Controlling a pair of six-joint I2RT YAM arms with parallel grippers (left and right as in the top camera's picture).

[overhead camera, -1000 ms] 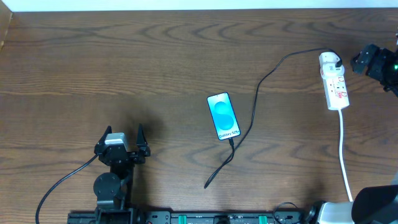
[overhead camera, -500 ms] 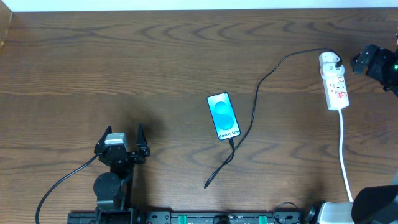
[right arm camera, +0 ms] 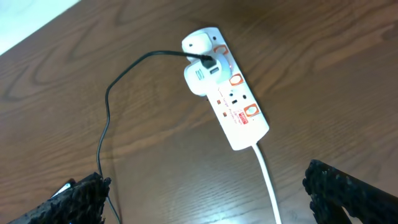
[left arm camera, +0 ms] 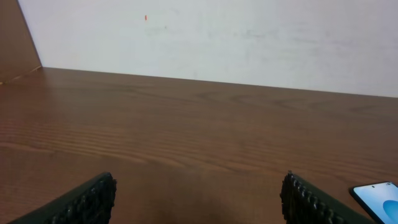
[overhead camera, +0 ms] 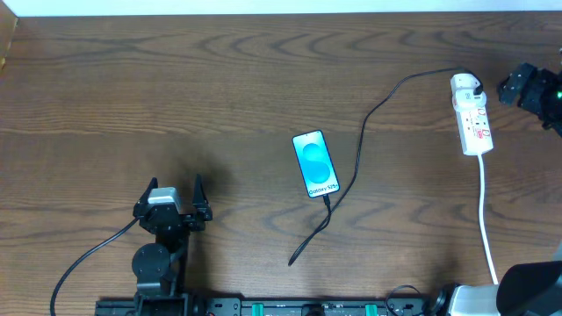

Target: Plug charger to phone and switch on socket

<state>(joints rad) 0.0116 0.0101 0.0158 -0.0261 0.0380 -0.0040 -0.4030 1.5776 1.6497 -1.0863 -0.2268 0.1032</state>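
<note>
We note right end effector [overhead camera: 509, 88] spread wide, empty, just right of white elongated power strip [overhead camera: 472, 114], nearer arm. Strip's long axis runs far-to-near. Left end effector [overhead camera: 172, 195] wide, well apart. Slim blue-screened phone [overhead camera: 314, 164] on middle of brown wooden desk [overhead camera: 176, 88]; thin black charger cable [overhead camera: 359, 149] reaches its near end, plugged or not we cannot tell.

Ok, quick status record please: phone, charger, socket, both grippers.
phone: flat mid-table, screen lit blue
charger: runs from the socket's adapter to the phone's bottom edge; cannot tell whether the tip is seated
socket: far right, white adapter plugged in; switch state unreadable
left gripper: open, empty, front-left, apart from the phone
right gripper: open, empty, beside the socket, not touching
</note>
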